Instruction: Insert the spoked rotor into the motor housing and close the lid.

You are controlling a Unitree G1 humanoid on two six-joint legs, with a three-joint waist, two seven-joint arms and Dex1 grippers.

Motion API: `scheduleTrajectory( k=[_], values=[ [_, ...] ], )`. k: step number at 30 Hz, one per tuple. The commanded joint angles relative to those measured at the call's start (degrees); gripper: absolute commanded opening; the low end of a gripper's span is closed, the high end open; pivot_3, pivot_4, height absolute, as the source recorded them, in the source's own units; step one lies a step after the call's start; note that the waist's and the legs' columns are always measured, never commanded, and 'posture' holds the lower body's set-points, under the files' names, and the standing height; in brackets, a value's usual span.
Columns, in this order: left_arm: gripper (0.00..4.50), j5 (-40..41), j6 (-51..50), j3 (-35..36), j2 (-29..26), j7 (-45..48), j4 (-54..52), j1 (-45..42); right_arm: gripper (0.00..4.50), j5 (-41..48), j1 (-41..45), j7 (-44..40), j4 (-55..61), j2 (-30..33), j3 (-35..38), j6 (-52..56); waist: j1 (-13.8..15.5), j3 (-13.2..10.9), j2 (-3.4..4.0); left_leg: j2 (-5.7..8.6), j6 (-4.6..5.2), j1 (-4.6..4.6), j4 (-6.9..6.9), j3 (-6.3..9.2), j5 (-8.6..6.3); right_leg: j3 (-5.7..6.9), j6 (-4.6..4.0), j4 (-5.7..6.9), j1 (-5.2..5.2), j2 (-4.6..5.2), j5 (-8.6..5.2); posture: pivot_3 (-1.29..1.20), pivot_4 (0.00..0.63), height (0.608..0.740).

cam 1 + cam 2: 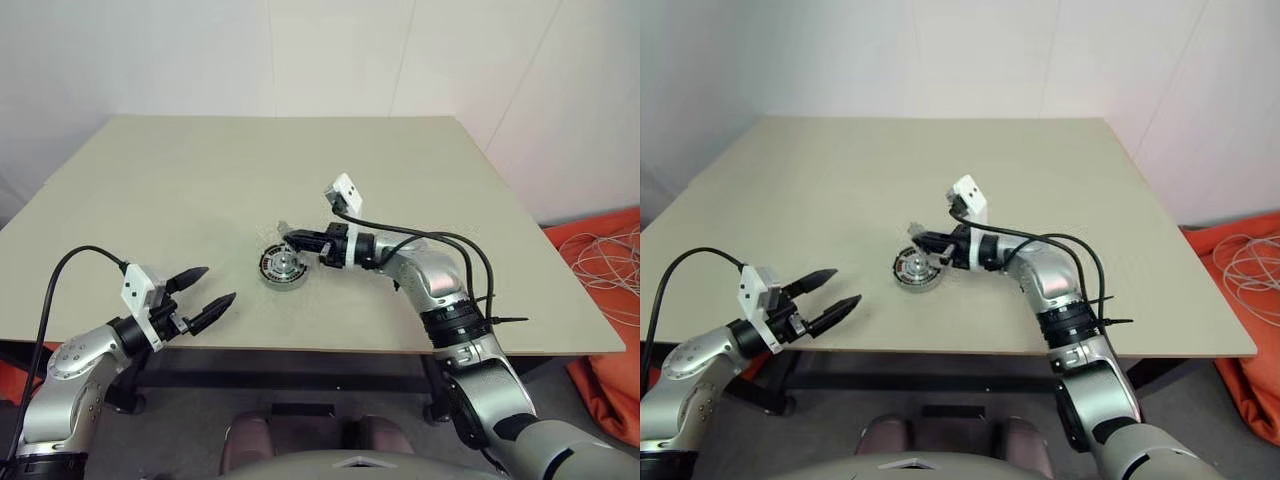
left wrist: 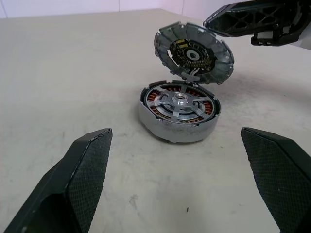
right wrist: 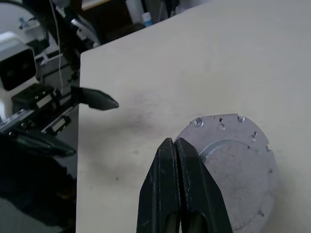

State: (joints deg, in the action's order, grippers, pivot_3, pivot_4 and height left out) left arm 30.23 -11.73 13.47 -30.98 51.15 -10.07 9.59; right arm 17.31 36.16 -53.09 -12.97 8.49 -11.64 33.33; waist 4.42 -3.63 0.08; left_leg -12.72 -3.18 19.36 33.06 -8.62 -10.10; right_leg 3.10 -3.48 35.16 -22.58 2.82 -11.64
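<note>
- The motor housing [image 2: 179, 112] sits on the table [image 1: 200, 180], near the middle and somewhat toward the front edge.
- The spoked rotor [image 2: 181, 103] lies inside the housing.
- The lid [image 2: 194, 52] stands tilted just behind the housing; its lower edge seems to touch the housing's rim.
- The right gripper [image 1: 287, 238] is at the lid, coming from the right.
- The left gripper [image 1: 205, 294] is well apart, left of the housing at the table's front edge.

Lid [image 2: 194, 53] tilted above rotor-filled housing [image 2: 179, 112]
</note>
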Motion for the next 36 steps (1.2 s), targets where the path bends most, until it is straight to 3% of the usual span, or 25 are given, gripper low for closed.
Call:
scheduleTrajectory(
  k=[1, 14, 22, 28, 32, 36],
  values=[
    [4.50, 0.3, 0.8, 0.6, -0.1, -0.1, -1.1, -0.8, 0.04, -2.4, 2.2, -2.2, -3.2, 0.2, -3.0, -4.3, 0.0, 0.0, 0.00, 0.00, 0.00, 0.00, -0.01, 0.00, 0.00, 0.00, 0.00, 0.00, 0.00, 0.00, 0.00, 0.00, 0.000, 0.740],
    [4.50, 0.2, 0.9, 0.2, 0.2, -0.5, -1.7, -0.5, 0.04, -10.0, 3.7, -6.2, -14.3, 0.8, -9.0, -11.5, -0.1, 0.0, 0.00, 0.00, 0.00, -0.05, -0.02, 0.00, 0.00, 0.00, 0.00, -0.01, 0.04, 0.00, 0.00, 0.00, 0.000, 0.740],
    [4.50, 0.2, 0.9, 0.1, 0.4, -0.6, -1.9, -0.5, 0.04, -7.0, 5.0, -13.2, -8.8, 3.3, -6.8, -15.4, 0.0, 0.0, -0.01, 0.00, 0.01, -0.13, -0.01, 0.00, 0.00, 0.00, 0.00, -0.06, 0.17, 0.00, 0.00, 0.00, 0.000, 0.740],
    [4.50, 0.1, 0.9, 0.1, 0.3, -0.6, -1.9, -0.7, 0.04, -3.6, 8.9, -18.9, -9.3, 4.7, -4.9, -12.7, -0.1, 0.0, -0.01, -0.01, 0.01, -0.13, -0.01, 0.00, 0.00, 0.00, 0.00, -0.05, 0.16, 0.00, 0.00, 0.00, 0.000, 0.740],
    [4.50, 0.2, 1.0, 0.1, 0.2, -0.4, -1.7, -0.8, 0.84, -3.5, 13.1, -17.6, -14.2, 3.1, -2.7, -14.0, -0.2, 0.0, -0.01, -0.01, 0.01, -0.10, -0.01, 0.00, -0.01, 0.00, -0.01, -0.05, 0.11, 0.00, 0.00, 0.00, 0.000, 0.740],
    [4.50, 0.2, 1.0, 0.1, 0.2, -0.4, -1.8, -0.8, 2.23, -5.5, 13.5, -17.2, -16.9, 1.7, -3.1, -18.2, -0.1, 0.0, -0.05, -0.01, 0.01, -0.11, -0.01, 0.00, -0.01, 0.00, -0.01, -0.04, 0.14, 0.00, 0.00, 0.00, 0.000, 0.740]
  ],
)
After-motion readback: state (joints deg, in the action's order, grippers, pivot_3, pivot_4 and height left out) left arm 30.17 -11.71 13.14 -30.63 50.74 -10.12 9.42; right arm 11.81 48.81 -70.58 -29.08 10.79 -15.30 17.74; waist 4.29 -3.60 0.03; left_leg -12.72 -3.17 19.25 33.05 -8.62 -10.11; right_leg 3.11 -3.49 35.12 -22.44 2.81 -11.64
